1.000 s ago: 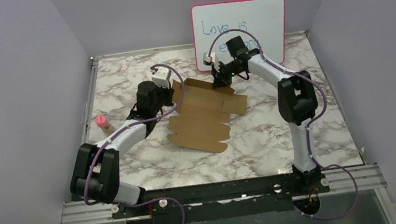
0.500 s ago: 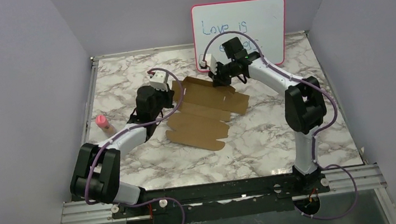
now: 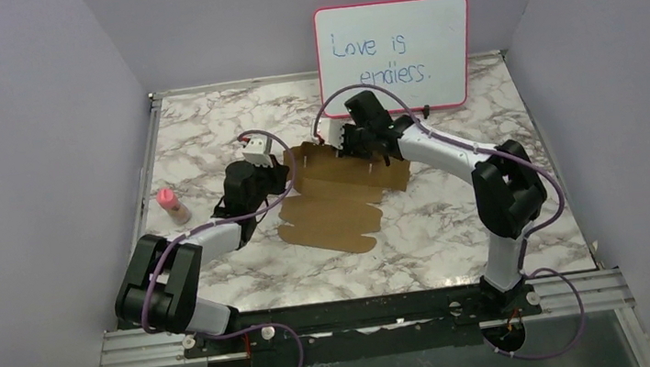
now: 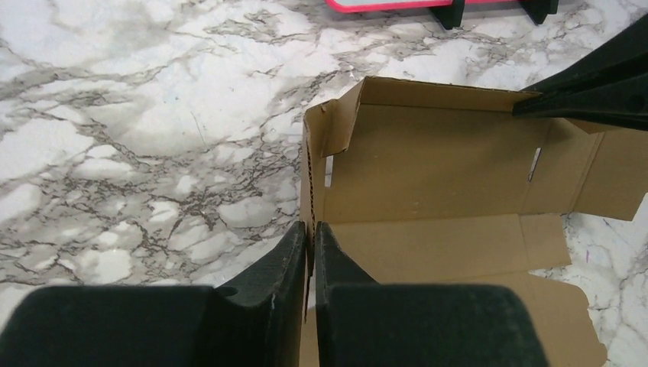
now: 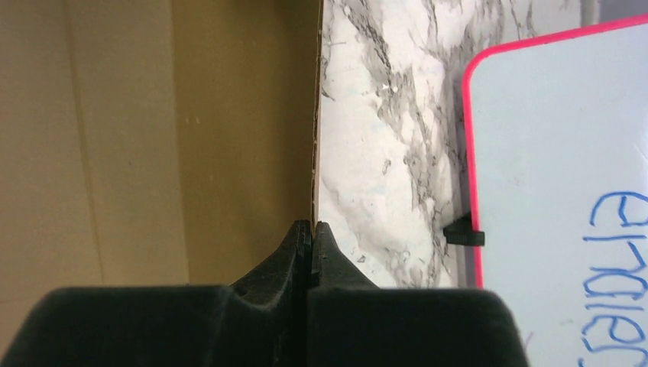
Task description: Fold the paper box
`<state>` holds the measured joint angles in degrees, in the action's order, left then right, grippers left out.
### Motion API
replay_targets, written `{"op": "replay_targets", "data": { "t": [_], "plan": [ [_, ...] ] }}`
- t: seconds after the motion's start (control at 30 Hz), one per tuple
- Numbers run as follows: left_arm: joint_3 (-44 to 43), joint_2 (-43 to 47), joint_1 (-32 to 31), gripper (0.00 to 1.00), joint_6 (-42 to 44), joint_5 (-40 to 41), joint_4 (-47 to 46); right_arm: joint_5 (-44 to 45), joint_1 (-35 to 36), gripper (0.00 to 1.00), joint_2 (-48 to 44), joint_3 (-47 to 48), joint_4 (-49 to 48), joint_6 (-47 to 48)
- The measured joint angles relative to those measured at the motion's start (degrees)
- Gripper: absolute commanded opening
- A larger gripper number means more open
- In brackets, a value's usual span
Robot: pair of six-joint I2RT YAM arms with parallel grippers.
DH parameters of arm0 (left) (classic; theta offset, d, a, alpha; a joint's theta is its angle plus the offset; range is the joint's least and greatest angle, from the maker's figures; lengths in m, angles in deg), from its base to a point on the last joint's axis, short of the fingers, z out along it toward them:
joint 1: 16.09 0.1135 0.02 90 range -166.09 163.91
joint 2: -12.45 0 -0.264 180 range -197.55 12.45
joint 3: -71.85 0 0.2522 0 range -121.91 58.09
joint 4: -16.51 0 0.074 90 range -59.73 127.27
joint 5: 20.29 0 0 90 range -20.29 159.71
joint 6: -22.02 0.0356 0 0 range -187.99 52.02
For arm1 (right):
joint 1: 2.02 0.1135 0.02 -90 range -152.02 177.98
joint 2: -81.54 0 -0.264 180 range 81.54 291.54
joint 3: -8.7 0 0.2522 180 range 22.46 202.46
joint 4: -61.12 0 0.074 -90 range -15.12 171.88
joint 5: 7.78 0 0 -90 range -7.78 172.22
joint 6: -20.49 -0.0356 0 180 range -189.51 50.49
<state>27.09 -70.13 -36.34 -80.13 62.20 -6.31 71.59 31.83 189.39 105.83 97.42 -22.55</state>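
Note:
The paper box (image 3: pixel 337 196) is a brown cardboard die-cut sheet, partly folded, in the middle of the marble table. Its far and left panels stand up as walls; the scalloped near flaps lie flat. My left gripper (image 3: pixel 281 172) is shut on the left wall's edge, seen in the left wrist view (image 4: pixel 312 229) with the cardboard (image 4: pixel 428 168) between the fingers. My right gripper (image 3: pixel 356 148) is shut on the far wall's upper edge, seen in the right wrist view (image 5: pixel 312 225) with the box's inner face (image 5: pixel 153 138) to the left.
A pink-framed whiteboard (image 3: pixel 394 51) with blue writing stands at the back of the table, also in the right wrist view (image 5: pixel 565 176). A small pink bottle (image 3: pixel 168 202) stands near the left edge. Purple walls enclose the table on three sides.
Both grippers have moved toward the near side with the box. The right gripper has turned, and the far panel now stands more upright.

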Motion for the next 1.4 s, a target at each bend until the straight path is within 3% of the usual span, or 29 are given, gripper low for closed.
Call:
{"op": "replay_targets", "data": {
  "t": [0.4,0.67,0.87,1.4],
  "plan": [
    [6.4,2.1,1.2,0.35,-5.1,-0.2,-7.2,22.0,8.3,0.01,-8.4,-24.4,-30.9,13.4],
    [6.5,5.9,7.7,0.47,-9.4,-4.2,-8.8,26.8,10.0,0.01,-9.5,-32.3,-45.1,23.5],
    [5.6,9.4,12.4,0.47,-10.2,-5.6,-9.6,27.3,10.4,0.01,-11.5,-35.5,-51.8,28.8],
    [-12.0,-14.0,15.7,0.38,-11.5,-17.3,-8.7,27.3,12.2,0.01,-11.9,-39.1,-58.4,35.4]
  ]
}}
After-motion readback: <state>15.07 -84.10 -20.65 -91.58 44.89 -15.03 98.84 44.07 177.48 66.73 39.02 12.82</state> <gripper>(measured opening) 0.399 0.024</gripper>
